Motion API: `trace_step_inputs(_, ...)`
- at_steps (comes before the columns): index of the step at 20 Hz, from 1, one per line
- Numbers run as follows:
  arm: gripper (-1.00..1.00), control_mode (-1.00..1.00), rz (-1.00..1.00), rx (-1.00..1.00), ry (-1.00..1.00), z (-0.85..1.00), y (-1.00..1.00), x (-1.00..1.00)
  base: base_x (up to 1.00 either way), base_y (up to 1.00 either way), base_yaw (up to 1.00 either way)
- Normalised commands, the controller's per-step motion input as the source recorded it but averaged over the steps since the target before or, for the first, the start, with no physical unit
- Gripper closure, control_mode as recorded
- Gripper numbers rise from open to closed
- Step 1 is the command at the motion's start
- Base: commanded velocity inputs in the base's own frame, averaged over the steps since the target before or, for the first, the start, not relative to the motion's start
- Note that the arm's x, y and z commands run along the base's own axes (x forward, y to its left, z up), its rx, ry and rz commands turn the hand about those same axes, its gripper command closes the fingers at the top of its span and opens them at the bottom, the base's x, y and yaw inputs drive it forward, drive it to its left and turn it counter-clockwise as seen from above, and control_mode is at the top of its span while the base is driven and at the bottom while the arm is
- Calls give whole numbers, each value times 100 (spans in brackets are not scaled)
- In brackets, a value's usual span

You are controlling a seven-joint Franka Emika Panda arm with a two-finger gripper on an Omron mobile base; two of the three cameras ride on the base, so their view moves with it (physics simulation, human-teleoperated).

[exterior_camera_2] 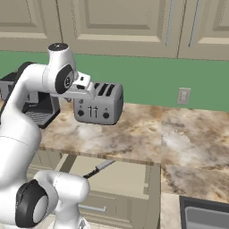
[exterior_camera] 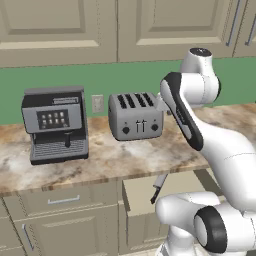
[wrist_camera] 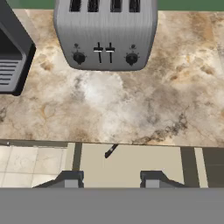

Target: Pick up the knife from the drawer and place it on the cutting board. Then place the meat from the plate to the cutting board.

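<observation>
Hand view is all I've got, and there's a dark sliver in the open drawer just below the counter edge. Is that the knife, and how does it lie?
Observer: Yes. The right base view shows the knife lying diagonally in the drawer, silver blade toward the counter edge, black handle toward the robot.
Operator: How high is the hand?
Observer: The gripper hangs at about the height of the toaster, well above the drawer, jaws apart with nothing between them.
Operator: Anything to the right of the drawer?
Observer: The corner of a sink, set into the counter farther right.
</observation>
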Motion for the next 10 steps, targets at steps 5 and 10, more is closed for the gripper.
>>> trace_step_inputs(5,-100,-100,0,0,0,0,0,-25,0,0,0)
trace_step_inputs(10,-100,-100,5,0,3,-1,10,-41,0,0,0)
